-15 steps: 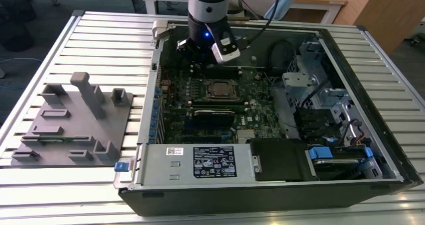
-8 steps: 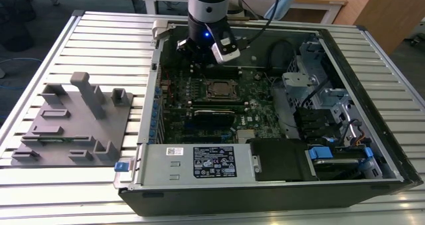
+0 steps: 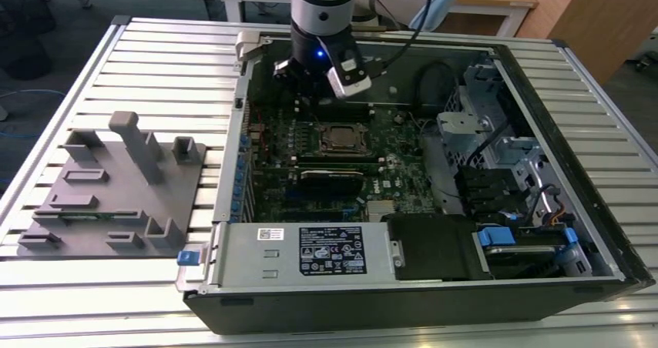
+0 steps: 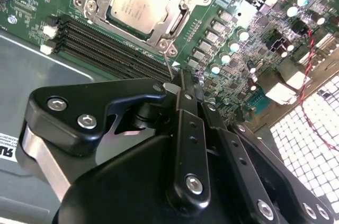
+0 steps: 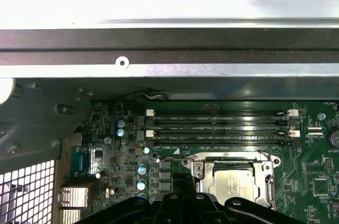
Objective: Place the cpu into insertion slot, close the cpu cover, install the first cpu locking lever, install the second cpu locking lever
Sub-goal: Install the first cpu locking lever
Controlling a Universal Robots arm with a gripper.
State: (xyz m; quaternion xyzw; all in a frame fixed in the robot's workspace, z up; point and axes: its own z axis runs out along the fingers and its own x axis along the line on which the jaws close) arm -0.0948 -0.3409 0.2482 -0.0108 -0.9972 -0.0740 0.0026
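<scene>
Step in hand, as I judge it: the first locking lever. The cpu (image 4: pixel 139 2) is seated in the insertion slot (image 4: pixel 87 2), and the cpu cover (image 4: pixel 177 17) lies flat over it, framing the metal top.

The lever (image 4: pixel 168 65) is a thin wire rising from the socket corner nearest the gripper (image 4: pixel 183 83) and running to its tips. The fingers look drawn together. I cannot tell whether they pinch the wire or only bear against it.

Notes on doing this well:
- Drive the wire along its own hinge arc, not straight down; a straight push would likely bend it or let it slip off the tips.
- Keep contact close to the wire's free end for leverage.
- Watch clearance: the memory slots (image 4: pixel 106 44) sit just beside the socket on one side of the tips, and a row of capacitors (image 4: pixel 216 68) on the other.
- The cover should sit flat under load; if it lifts, the lever has missed its catch.

Pose: in the exterior view the arm (image 3: pixel 320 9) comes down near vertical into the open case (image 3: pixel 575 209), with the wrist over the far part of the motherboard (image 3: pixel 396 152), just beyond the socket. The gripper points down at the board, tips low.
</scene>
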